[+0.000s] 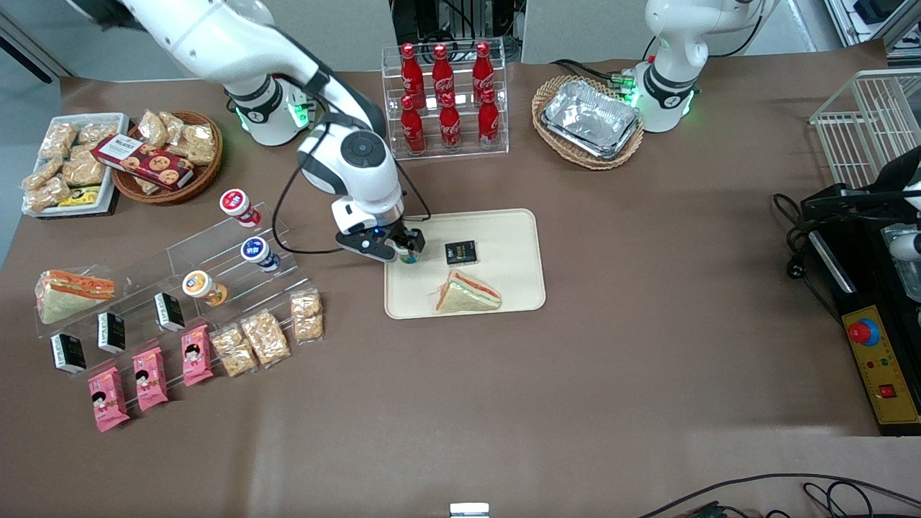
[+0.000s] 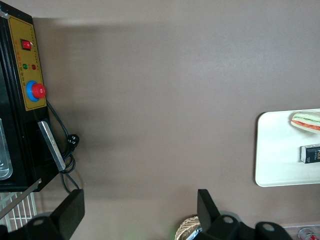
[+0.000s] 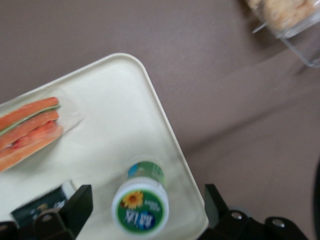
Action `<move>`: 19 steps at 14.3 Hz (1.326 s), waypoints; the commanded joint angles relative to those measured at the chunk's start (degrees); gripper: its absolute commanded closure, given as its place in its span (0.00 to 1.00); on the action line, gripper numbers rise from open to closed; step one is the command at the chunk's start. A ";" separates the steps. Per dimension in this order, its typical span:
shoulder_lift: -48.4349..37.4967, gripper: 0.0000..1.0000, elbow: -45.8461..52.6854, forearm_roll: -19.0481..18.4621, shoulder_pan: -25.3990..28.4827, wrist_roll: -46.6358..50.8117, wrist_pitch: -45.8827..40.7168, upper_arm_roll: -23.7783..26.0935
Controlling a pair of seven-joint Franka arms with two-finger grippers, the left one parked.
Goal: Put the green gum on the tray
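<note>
The green gum (image 3: 140,208) stands upright on the tray (image 1: 504,223), close to the tray's edge at the working arm's end; its round green-and-white cap faces up in the right wrist view, with a strip of teal label showing below it; the gripper (image 1: 409,251) hangs directly above the bottle, fingers spread wide and apart from the cap on both sides, holding nothing; in the front view only a sliver of the bottle shows under the fingers; on the same tray lie a small black box (image 1: 460,252), beside the gum toward the parked arm's end, and a wrapped sandwich (image 1: 466,295), nearer the front camera than both; toward the working arm's end of the table a clear stepped stand (image 1: 216,252) carries a red-capped bottle (image 1: 238,206), a blue-capped bottle (image 1: 258,252) and an orange-capped bottle (image 1: 202,286); a clear rack of red cola bottles (image 1: 446,97) stands farther from the front camera than the tray.
</note>
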 commanded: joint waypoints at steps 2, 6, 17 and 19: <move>-10.69 0.00 5.84 17.52 -2.95 -18.38 -14.45 -0.03; -13.78 0.00 16.29 20.70 -5.25 -31.21 -32.10 -4.93; -20.81 0.00 20.27 23.52 -5.16 -72.46 -40.94 -34.82; -21.51 0.00 20.44 23.34 -5.16 -76.66 -41.29 -38.42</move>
